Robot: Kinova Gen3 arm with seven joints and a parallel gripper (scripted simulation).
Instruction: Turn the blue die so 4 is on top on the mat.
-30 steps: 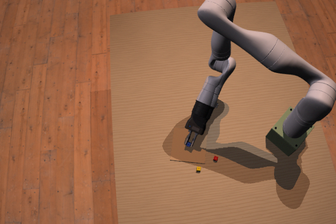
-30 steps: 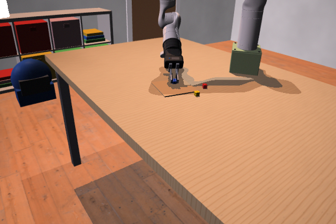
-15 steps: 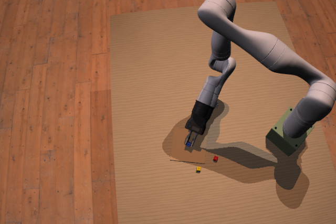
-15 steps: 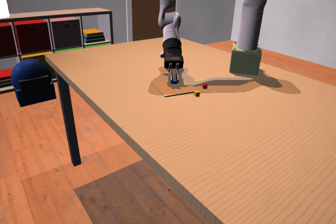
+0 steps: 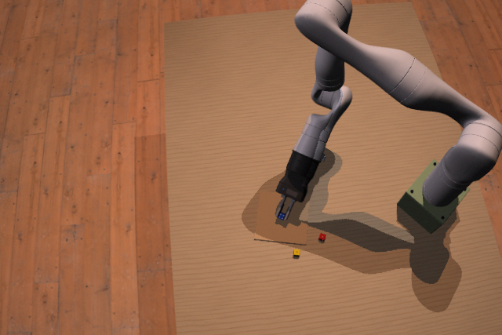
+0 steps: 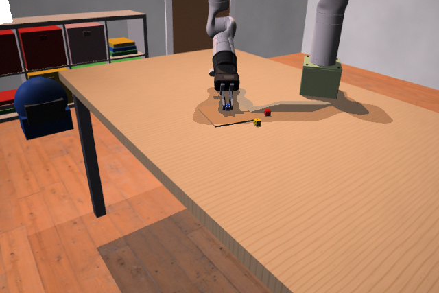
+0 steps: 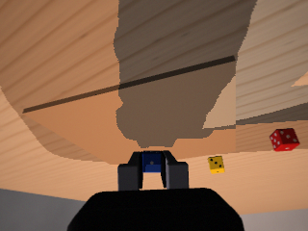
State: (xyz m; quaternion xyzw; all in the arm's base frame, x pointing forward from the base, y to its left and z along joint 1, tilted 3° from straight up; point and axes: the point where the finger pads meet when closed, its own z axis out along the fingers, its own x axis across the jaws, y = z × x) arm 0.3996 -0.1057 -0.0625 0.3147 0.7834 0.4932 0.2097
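Three dice are in play, and yours, the blue die [image 5: 280, 214], sits pinched between the fingertips of the gripper [image 5: 281, 213], low over the mat [image 5: 267, 205]; whether it touches the mat you cannot tell. The jaws stand partly closed, clamped on opposite side faces of that die.

A cube has no long axis. In the top view its upward face shows several white pips, but they are too small to count, so you cannot confirm a 4 yet.

Watch the release: if the die hangs above the mat or sits tilted in the grip, opening could let it tumble onto another face. Pressing down too hard could drag or crease the mat.

The yellow die [image 5: 296, 253] and red die [image 5: 321, 236] lie off the mat, near its front edge and right corner, apart from each other. Any sideways sweep of the fingers toward them could roll one.
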